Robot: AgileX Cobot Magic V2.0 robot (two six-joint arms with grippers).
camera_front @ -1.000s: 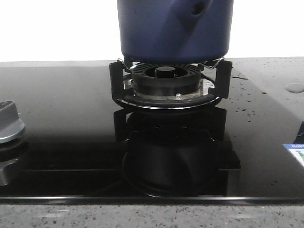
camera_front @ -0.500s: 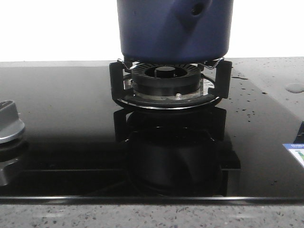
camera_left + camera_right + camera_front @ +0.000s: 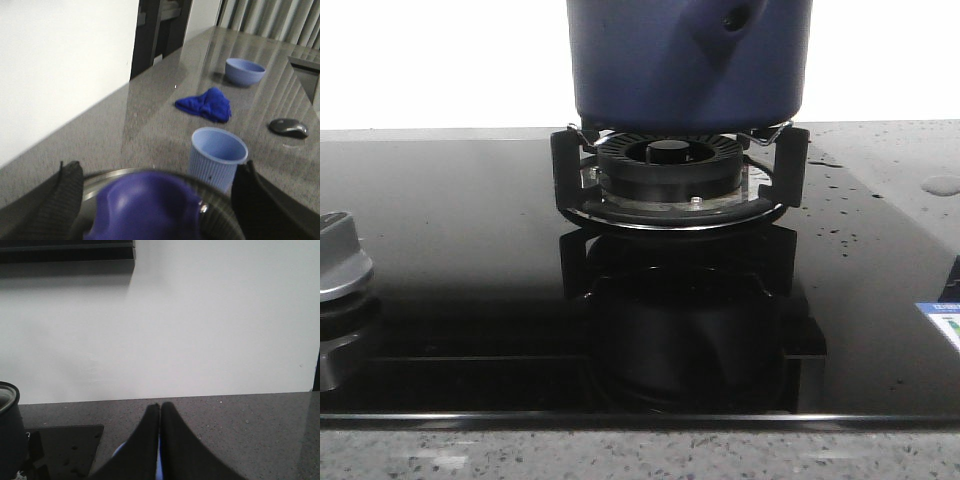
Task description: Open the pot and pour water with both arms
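Note:
The navy-blue pot stands on the black ringed burner; its top is cut off in the front view. In the left wrist view my left gripper is open, its black fingers wide apart on either side of a blurred purple-blue lid knob on a steel-rimmed lid. My right gripper is shut above the grey counter, with a bit of light blue showing below it. The pot's edge shows at the side of the right wrist view.
Beyond the lid stand a light blue ribbed cup, a blue cloth, a blue bowl and a dark mouse. A silver stove knob sits on the glossy black cooktop; water drops lie at its right.

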